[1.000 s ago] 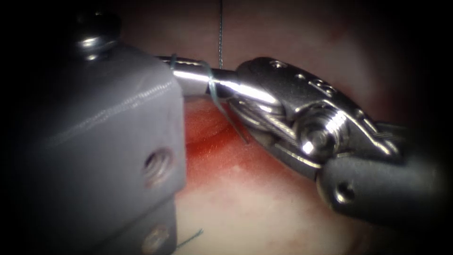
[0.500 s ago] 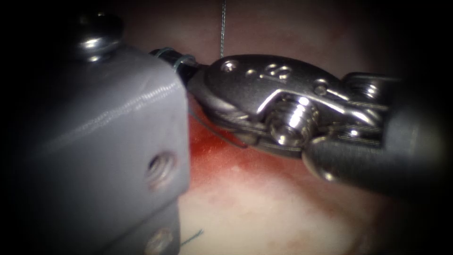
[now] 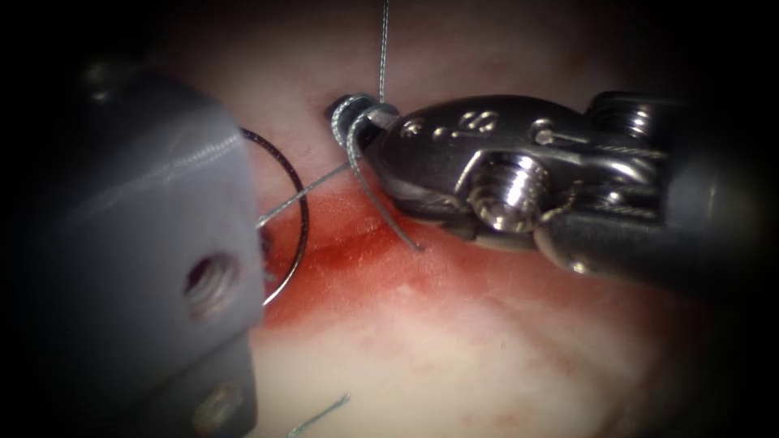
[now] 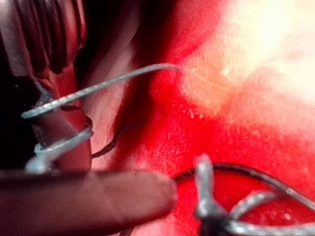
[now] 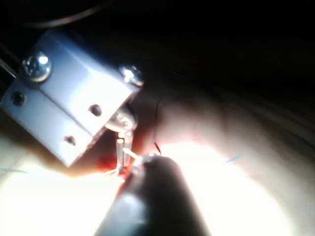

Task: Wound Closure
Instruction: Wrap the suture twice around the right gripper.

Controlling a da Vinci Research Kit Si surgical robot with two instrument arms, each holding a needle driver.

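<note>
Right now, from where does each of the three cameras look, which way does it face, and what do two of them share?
Endoscope view: above and in front of the wound, facing down on the tissue; the right tool enters from the picture's right with thread looped around its tip, the needle curving over the red fluid.
Left wrist view: near the left arm's wrist, looking along its shaft, very close on looped thread and red tissue.
Right wrist view: near the right wrist, looking along its dark shaft.
Shared: endoscope and left wrist views both show the looped thread.
</note>
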